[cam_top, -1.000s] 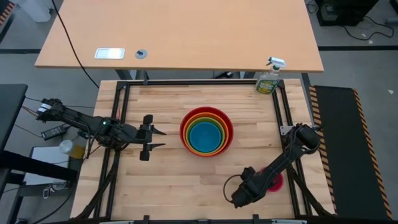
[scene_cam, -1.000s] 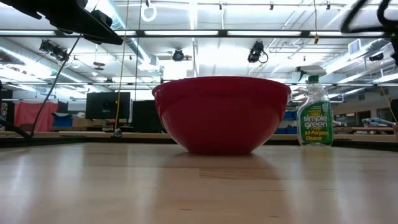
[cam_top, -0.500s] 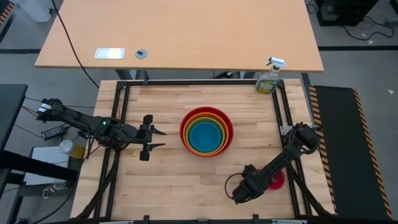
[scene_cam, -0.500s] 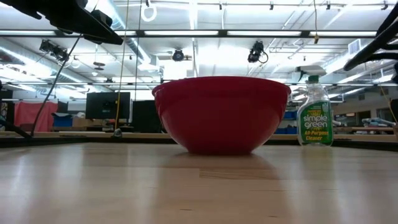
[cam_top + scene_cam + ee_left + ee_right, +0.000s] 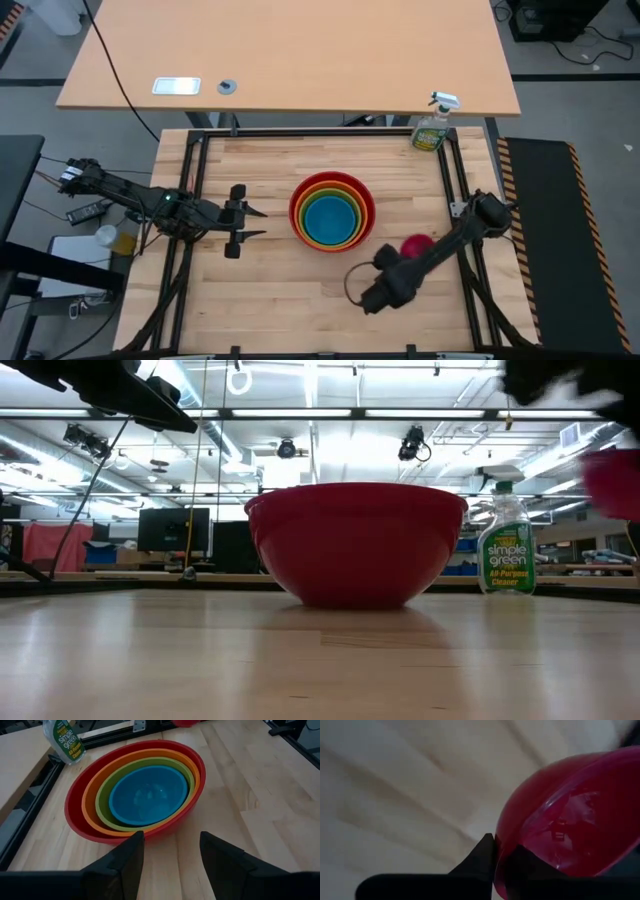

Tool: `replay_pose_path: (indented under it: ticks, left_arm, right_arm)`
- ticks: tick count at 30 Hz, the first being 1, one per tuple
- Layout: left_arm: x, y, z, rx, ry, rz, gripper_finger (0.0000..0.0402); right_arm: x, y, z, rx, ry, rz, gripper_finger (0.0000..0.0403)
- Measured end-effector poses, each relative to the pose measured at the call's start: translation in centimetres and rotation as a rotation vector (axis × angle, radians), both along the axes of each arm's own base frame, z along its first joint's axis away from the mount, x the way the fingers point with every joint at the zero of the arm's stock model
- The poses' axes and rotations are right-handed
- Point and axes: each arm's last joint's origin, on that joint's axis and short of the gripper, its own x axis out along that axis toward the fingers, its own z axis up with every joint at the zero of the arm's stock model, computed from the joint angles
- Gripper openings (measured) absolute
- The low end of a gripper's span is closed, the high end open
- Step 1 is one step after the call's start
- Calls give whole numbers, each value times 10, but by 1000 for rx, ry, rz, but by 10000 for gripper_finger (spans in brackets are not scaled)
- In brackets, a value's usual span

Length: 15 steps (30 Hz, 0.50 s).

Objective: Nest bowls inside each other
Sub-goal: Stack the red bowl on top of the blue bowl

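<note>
Four bowls sit nested mid-table, blue bowl [image 5: 331,219] innermost; the right gripper [image 5: 495,854] pinches the magenta-pink bowl [image 5: 416,245] by its rim, airborne beside the stack. Such a thin edge-grip could slip or tilt. The left gripper [image 5: 170,851] waits, jaws apart.

The whole worktop [image 5: 260,170] is seen straight down from overhead. A level view is taken at worktop height, close before the red bowl [image 5: 356,542]. The same red bowl is looked at obliquely from behind the left pincer [image 5: 170,852]. The magenta bowl [image 5: 575,820] is viewed very closely from the right wrist.
</note>
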Motion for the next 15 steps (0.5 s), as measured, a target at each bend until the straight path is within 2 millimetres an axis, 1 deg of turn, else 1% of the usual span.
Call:
replay_pose_path:
  ticks: [4, 7, 11, 13, 15]
  left_arm:
    - [0, 0, 0, -5, -1, 3, 194]
    - [0, 0, 0, -7, 1, 4, 194]
    - [0, 0, 0, -7, 4, 5, 194]
    - [0, 0, 0, -9, 3, 6, 194]
    - [0, 0, 0, -15, 3, 9, 194]
  right_arm:
    - [21, -16, 16, -57, -105, 128, 23]
    - [35, -28, 31, -137, -194, 196, 28]
    - [52, -44, 51, -236, -265, 324, 34]
    - [60, -53, 57, -275, -282, 391, 33]
    - [70, -60, 58, -270, -297, 483, 33]
